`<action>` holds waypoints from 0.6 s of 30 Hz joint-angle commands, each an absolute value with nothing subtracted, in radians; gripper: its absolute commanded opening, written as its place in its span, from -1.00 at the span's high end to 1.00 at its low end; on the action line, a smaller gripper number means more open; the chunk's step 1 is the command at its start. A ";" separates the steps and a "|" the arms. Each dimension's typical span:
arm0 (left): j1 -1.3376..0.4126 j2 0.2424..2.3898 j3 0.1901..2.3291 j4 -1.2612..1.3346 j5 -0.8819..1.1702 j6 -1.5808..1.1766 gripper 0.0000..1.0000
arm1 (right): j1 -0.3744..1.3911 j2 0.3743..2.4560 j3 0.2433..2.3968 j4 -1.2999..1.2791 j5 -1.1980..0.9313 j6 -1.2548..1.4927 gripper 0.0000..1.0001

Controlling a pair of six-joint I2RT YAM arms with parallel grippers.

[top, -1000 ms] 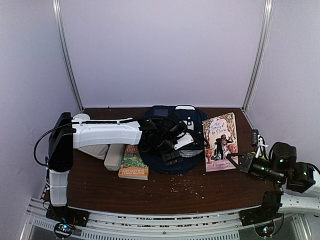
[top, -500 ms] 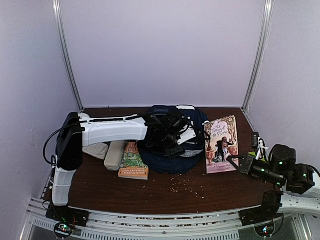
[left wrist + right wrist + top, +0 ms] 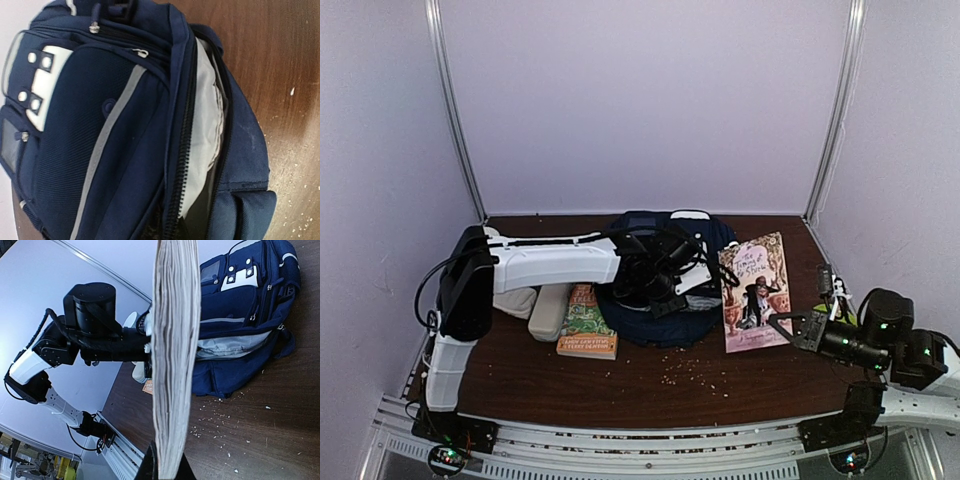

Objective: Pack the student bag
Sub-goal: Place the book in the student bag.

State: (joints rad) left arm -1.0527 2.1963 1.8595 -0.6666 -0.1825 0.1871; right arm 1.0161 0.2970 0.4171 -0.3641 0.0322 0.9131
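The student bag [image 3: 665,318], navy blue with a white buckled patch, lies in the middle of the table. Its main zip is open, and the left wrist view shows the light grey lining [image 3: 207,130]. My left gripper [image 3: 663,283] is down on the bag at the zip edge [image 3: 182,150], shut on the fabric there; its fingers are hidden. My right gripper [image 3: 782,325] is shut on the near edge of a pink-covered book [image 3: 753,292], to the right of the bag. In the right wrist view the book's page edge [image 3: 172,355] stands up from the fingers [image 3: 150,462].
A green and orange book [image 3: 587,325] lies left of the bag, beside a pale pouch [image 3: 548,312] and another white item [image 3: 515,300]. Crumbs [image 3: 695,375] are scattered over the brown table [image 3: 650,395] in front of the bag. Metal posts [image 3: 832,110] frame the back wall.
My left gripper closed from wide open, and the arm reached a little farther over the bag. The right gripper carried the pink book slightly left, towards the bag.
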 commanded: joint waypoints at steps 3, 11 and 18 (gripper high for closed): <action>-1.026 2.028 1.916 -0.582 -0.265 0.115 1.00 | 1.015 0.258 0.399 -0.301 -0.030 0.948 1.00; -1.026 1.974 1.977 -0.519 -0.325 0.054 1.00 | 1.014 0.262 0.322 -0.104 -0.118 1.078 1.00; -1.027 1.976 2.053 -0.497 -0.347 -0.001 1.00 | 1.015 0.377 0.318 -0.064 -0.148 1.126 1.00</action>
